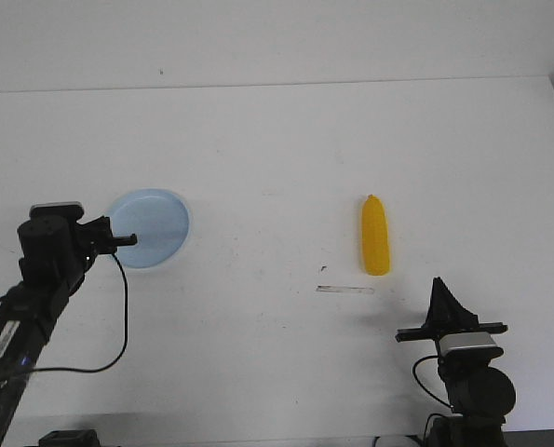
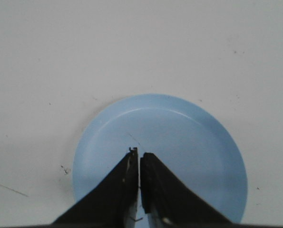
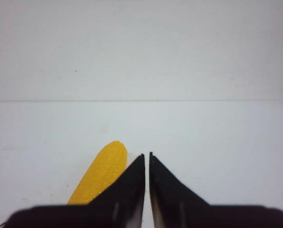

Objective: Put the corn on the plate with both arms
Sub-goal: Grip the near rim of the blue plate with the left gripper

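The yellow corn (image 1: 376,236) lies on the white table right of centre, its tapered tip pointing away from me. It also shows in the right wrist view (image 3: 101,176), beside the fingers. The pale blue plate (image 1: 149,229) sits at the left, empty; it also shows in the left wrist view (image 2: 179,142). My left gripper (image 1: 128,240) is shut and empty, its tips over the plate, just left of its centre. My right gripper (image 1: 441,291) is shut and empty, near the front edge, apart from the corn, to its near right (image 3: 147,155).
A thin clear strip (image 1: 345,290) and a small dark speck (image 1: 324,268) lie on the table just in front of the corn. The table's far edge (image 1: 277,84) runs across the back. Black cables (image 1: 118,317) trail from the left arm.
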`<action>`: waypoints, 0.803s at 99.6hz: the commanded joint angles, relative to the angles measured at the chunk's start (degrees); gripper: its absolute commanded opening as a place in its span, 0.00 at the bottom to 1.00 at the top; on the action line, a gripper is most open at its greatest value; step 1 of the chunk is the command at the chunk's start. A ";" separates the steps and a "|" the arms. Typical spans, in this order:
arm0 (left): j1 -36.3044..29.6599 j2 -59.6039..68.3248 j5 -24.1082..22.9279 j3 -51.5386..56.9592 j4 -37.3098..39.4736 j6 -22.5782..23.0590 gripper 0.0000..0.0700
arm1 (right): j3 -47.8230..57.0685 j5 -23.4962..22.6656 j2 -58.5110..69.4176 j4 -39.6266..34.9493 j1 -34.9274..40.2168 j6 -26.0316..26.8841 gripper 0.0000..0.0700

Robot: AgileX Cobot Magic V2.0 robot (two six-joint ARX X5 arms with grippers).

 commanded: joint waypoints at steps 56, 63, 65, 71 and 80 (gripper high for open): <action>17.09 23.43 17.62 18.12 -18.62 -14.80 0.31 | -0.09 0.17 0.00 0.63 0.09 0.74 0.02; 17.07 24.79 17.64 18.12 -19.47 -14.34 0.31 | -0.09 0.17 0.00 0.63 0.09 0.74 0.02; 17.05 25.16 17.66 18.12 -19.61 -14.01 0.31 | -0.09 0.17 0.00 0.63 0.09 0.74 0.02; 16.63 26.10 18.34 18.12 -19.82 -13.00 0.31 | -0.09 0.17 0.00 0.63 0.09 0.74 0.02; 15.54 27.45 20.74 18.12 -19.56 -12.13 0.31 | -0.09 0.17 0.00 0.63 0.09 0.74 0.02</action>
